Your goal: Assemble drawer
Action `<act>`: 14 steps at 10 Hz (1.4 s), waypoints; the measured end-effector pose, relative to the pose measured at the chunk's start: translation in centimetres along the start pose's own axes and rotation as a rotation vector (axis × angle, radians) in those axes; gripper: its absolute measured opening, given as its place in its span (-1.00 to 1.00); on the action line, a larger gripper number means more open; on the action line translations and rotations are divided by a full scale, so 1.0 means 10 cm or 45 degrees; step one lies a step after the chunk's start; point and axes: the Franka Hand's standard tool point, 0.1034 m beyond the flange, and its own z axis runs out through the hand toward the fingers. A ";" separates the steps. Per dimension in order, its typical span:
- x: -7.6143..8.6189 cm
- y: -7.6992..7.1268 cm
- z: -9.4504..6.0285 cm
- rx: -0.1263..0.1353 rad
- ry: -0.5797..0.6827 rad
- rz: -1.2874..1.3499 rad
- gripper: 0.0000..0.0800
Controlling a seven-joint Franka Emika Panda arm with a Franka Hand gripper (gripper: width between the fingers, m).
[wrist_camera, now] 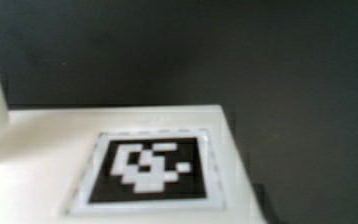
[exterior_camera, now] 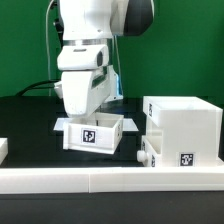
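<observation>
A small open white drawer tray [exterior_camera: 95, 133] with a marker tag on its front is held just above the black table at the centre. My gripper [exterior_camera: 95, 117] hangs straight down over the tray's back part. Its fingertips are hidden by the hand and the tray wall, so I cannot tell whether they are open or shut. The larger white drawer housing [exterior_camera: 184, 128], also tagged, stands to the exterior view's right, apart from the tray. The wrist view shows a white panel [wrist_camera: 34, 160] with a marker tag [wrist_camera: 149, 170] close up, and no fingers.
A long white ledge [exterior_camera: 110, 180] runs along the front of the table. A small white piece [exterior_camera: 3, 149] lies at the exterior view's left edge. A small white knob sticks out at the housing's lower front. Cables hang behind the arm.
</observation>
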 end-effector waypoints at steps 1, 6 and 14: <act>-0.11 0.00 0.01 0.003 0.016 0.016 -0.90; -0.01 0.08 0.03 0.035 0.025 -0.027 -0.90; 0.01 0.30 -0.02 -0.011 0.010 -0.235 -0.90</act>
